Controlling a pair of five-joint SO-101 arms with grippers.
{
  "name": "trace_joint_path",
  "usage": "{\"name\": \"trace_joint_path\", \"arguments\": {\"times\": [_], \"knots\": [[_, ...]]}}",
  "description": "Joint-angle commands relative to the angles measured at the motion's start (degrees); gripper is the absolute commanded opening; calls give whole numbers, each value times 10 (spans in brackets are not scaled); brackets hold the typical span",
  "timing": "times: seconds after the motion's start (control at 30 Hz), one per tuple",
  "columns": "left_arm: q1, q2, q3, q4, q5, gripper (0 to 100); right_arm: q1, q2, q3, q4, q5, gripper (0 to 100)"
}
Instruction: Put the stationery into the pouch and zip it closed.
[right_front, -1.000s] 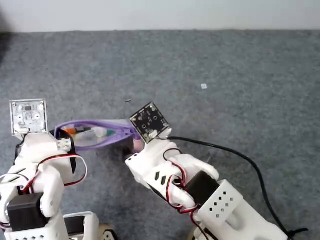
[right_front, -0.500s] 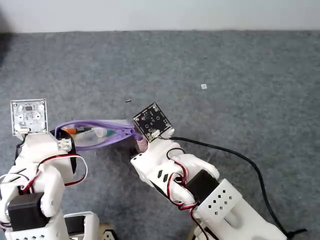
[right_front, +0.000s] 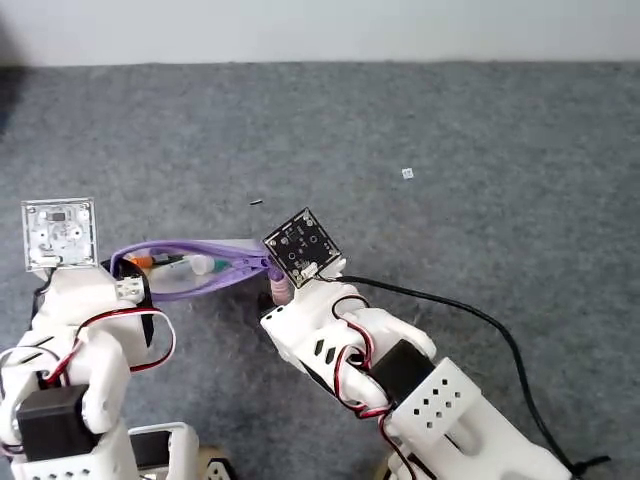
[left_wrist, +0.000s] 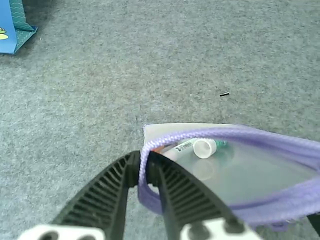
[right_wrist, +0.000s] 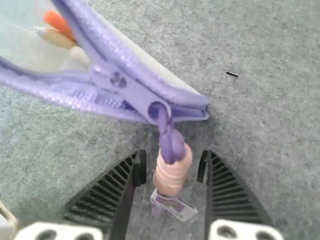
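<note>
A clear pouch with a purple zip (right_front: 190, 268) is held upright by my left gripper, and its mouth gapes open. Inside are an orange-tipped pen (right_front: 150, 261) and a white-capped item (left_wrist: 204, 148). My left gripper (left_wrist: 143, 169) is shut on the purple zip edge at the pouch's left end (right_front: 120, 268). At the pouch's right end sits the zip slider (right_wrist: 150, 102), with a pink bead pull (right_wrist: 172, 172) hanging from it. My right gripper (right_wrist: 171, 167) is open, one finger on each side of the bead, with a small gap on both sides.
A small black speck (right_front: 256, 202) and a tiny white scrap (right_front: 407, 173) lie on the carpet farther back. A blue box corner (left_wrist: 12, 25) sits far off. A black cable (right_front: 480, 320) trails from the right arm. A pale wall edges the back.
The right arm has shifted slightly right and down, and the pink pull still shows below its camera board. The left arm and pouch have stayed put.
</note>
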Motion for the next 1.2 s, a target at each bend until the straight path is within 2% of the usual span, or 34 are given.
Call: {"name": "trace_joint_path", "arguments": {"times": [0.0, 0.2, 0.67, 0.87, 1.17], "knots": [[11, 12, 31, -4, 5, 11, 6, -4, -4, -10, 8, 188], [11, 12, 31, -4, 5, 11, 6, -4, -1, -40, 9, 187], [11, 12, 31, -4, 5, 11, 5, -4, 0, -39, 10, 186], [11, 12, 31, -4, 5, 11, 5, -4, 0, -41, 11, 27], [11, 11, 31, -4, 5, 11, 6, -6, 0, -41, 47, 46]]}}
